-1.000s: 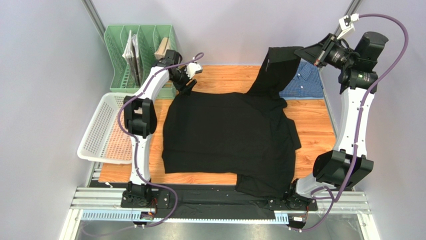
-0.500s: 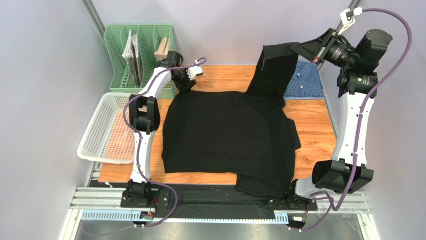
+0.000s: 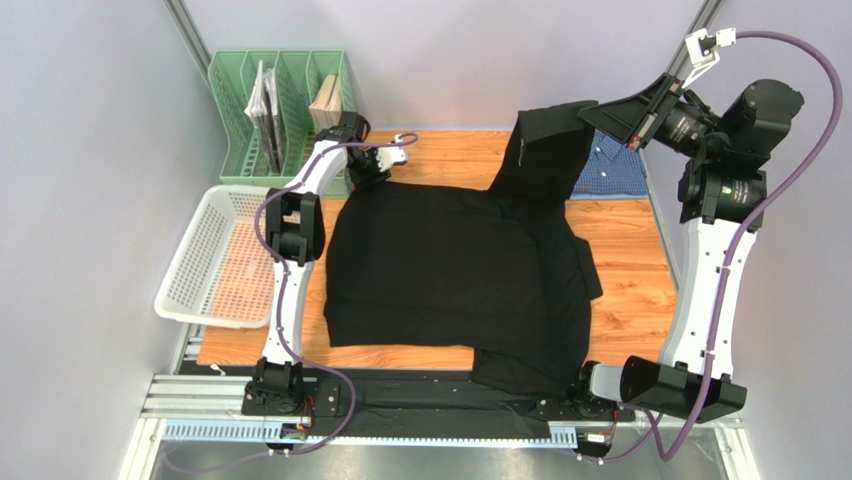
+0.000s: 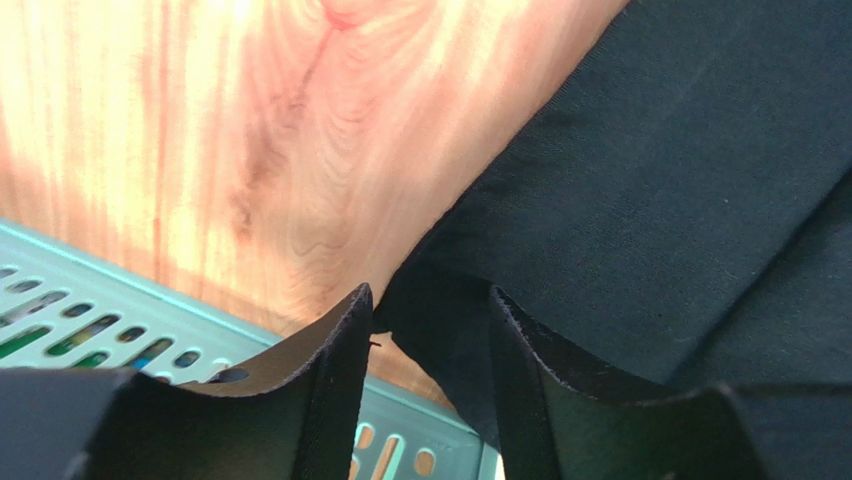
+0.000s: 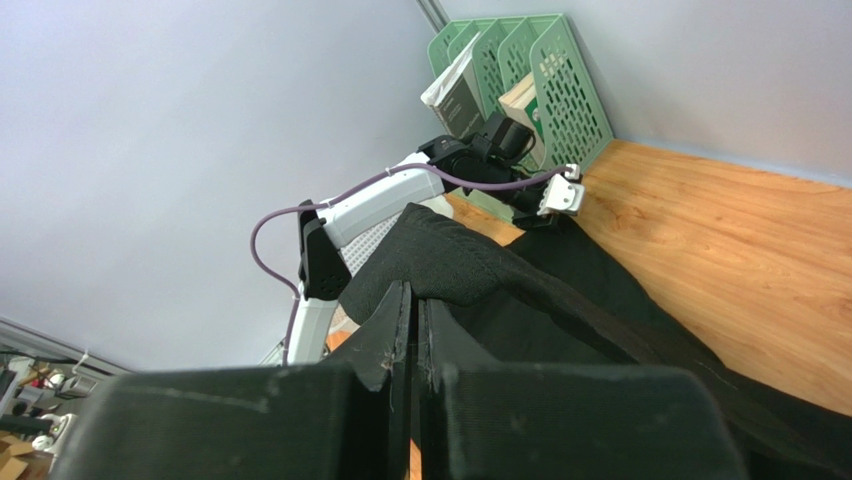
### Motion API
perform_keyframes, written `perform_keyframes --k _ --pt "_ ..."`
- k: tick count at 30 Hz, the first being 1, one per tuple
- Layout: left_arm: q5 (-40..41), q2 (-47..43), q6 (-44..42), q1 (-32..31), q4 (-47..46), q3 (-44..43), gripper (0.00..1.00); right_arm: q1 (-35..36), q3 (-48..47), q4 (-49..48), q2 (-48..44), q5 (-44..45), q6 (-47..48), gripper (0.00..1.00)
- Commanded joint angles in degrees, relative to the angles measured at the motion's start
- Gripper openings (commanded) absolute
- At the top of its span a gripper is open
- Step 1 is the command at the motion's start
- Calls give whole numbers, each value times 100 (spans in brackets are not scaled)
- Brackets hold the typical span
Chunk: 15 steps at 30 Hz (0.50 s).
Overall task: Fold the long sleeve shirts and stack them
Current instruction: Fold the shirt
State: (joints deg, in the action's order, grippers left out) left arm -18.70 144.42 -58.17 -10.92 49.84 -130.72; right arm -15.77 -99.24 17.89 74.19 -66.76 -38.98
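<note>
- Black shirt (image 3: 455, 265): plain black, soft, matte. Body spread flat over the middle of the counter (image 3: 630, 265) and covers most of its width. A lumpy, doubled-over part on the near right sags over the near edge by the right arm's base.
- Same shirt, raised part: a long sleeve-like strip lifts off the body's far right corner. Its long axis runs near-to-far and rises toward the far right corner. The top end is bunched over the claw tips. A few tiny white specks sit along its left edge.
- Collar direction: can't tell.
- Blue shirt (image 3: 612, 168): fine check, lies flat at the far right corner. Partly hidden behind the raised black strip, so long axis can't be told.
- R claw (image 5: 415, 296): clenched on the black strip's end, held high above the far right corner.
- L claw (image 4: 430, 305): fingers apart, low at the black shirt's far left corner. That corner's edge sits in the gap, on bare wood.
- Green file rack (image 3: 235, 90): off the far left corner, w/ books in its slots.
- White mesh basket (image 3: 195, 262): along the left edge.
</note>
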Motion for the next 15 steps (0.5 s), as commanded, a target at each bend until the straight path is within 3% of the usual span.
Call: perform_keyframes --k 1,6,11,15 --pt "51 95 -511 -51 -28 -226 47 4 115 83 -142 -179 -39 0" --pt "59 148 -634 -51 -10 -253 35 13 107 232 -151 -223 75 0" --pt "7 16 -538 -42 8 -218 2 4 89 276 -160 -241 119 0" --pt "-134 -352 -310 -33 -316 36 0 13 45 285 -151 -223 119 0"
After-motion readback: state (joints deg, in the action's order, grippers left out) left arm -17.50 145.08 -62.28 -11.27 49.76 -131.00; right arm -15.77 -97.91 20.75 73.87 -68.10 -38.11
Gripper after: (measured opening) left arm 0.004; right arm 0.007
